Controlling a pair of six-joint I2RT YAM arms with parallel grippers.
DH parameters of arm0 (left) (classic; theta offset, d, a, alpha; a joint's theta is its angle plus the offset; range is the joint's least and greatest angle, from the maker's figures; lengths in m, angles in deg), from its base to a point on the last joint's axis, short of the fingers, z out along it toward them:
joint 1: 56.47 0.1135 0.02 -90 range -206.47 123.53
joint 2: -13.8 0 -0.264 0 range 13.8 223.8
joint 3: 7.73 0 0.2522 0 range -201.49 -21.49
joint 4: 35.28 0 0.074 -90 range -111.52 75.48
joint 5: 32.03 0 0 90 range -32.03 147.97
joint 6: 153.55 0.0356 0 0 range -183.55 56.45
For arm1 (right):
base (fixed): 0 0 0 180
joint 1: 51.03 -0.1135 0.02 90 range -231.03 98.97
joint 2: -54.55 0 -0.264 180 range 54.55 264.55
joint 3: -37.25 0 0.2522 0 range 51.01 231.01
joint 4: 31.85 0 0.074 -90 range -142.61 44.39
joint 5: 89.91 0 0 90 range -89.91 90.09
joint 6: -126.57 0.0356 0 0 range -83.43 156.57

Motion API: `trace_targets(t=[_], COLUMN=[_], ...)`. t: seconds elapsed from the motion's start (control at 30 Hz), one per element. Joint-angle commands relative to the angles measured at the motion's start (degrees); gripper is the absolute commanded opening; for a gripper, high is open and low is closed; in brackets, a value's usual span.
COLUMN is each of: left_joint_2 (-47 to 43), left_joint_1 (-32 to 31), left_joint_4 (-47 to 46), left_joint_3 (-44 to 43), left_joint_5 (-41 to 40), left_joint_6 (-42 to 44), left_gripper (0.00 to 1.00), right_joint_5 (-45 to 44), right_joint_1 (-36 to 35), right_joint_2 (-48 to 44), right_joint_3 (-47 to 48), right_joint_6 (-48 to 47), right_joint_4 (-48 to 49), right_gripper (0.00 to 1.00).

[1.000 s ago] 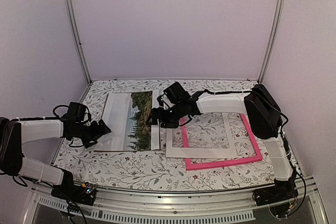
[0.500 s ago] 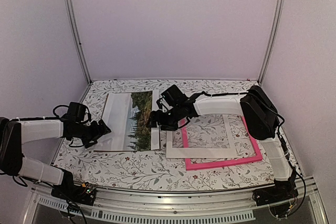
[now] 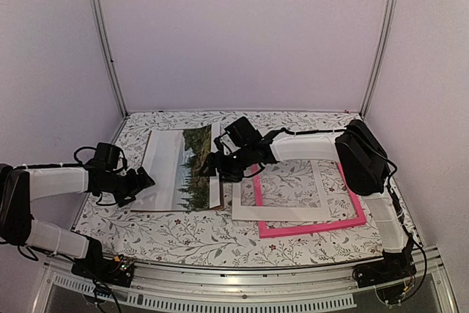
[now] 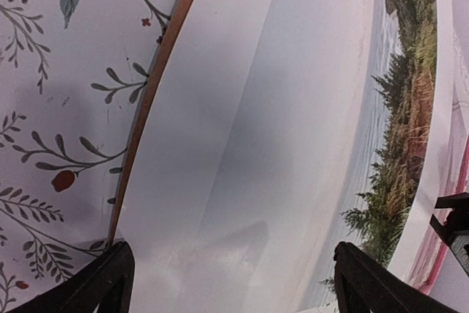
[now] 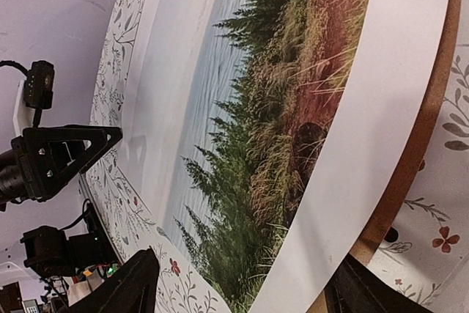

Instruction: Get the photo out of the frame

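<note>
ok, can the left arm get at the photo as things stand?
Probably yes: the left gripper sits open at the left edge of the photo, nothing between. The photo rests on the backing board, though.

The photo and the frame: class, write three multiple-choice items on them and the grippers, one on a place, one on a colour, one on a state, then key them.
1. The photo lies: A inside the frame; B under the frame; C beside the frame, on the left arm's side.
2. The frame's border is: A pink; B blue; C black.
3. The left gripper is: A shut on the photo; B open; C out of view.
C: the photo sits apart from the frame. A: its rim shows bright pink. B: its fingers stand wide apart.
</note>
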Motion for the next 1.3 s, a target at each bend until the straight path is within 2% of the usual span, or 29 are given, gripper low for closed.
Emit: trace_targets(t=[0.0,0.23,0.33,0.47,0.63,0.73,1.0,1.27], left_joint_2=[0.59,0.43,0.01,-0.65,-2.19,-3.20,-4.62,-3.40], left_joint_1=[0.09,0.08,0.13,0.17,0.16,0.15,0.09,-0.29], left_joint_4=[1.86,1.76,2.01,2.98,4.88,6.36,8.55,8.01], left_joint_3=[1.80,1.85,1.52,0.56,-1.42,-3.35,-9.77,-13.37], left_joint_5=[-0.45,-0.20,0.15,0.04,-0.25,-0.25,3.48,6.42], left_joint_6=[0.71,0.87,1.20,1.77,3.18,4.30,8.58,11.46], left_gripper=[0.97,0.97,0.97,0.97,0.97,0.97,0.98,0.98], right_joint_5=[1.77,2.00,1.46,0.67,-0.36,-0.48,0.41,6.11], right_joint_1=[-0.53,-0.48,-0.39,-0.35,-0.36,-0.28,0.99,4.43], right_joint_2=[-0.85,-0.22,0.13,-0.13,-0.45,-0.92,-5.21,-13.22], right_joint_3=[-0.45,-0.73,-0.72,-0.56,1.00,1.71,0.07,-8.01], right_joint_6=[1.71,3.94,4.27,4.27,3.88,3.75,3.83,4.42], right_joint_4=[2.64,3.89,3.81,3.16,0.95,-0.13,-1.21,-0.18], right_gripper=[0.78,0.62,0.52,0.36,0.09,0.00,0.00,0.00])
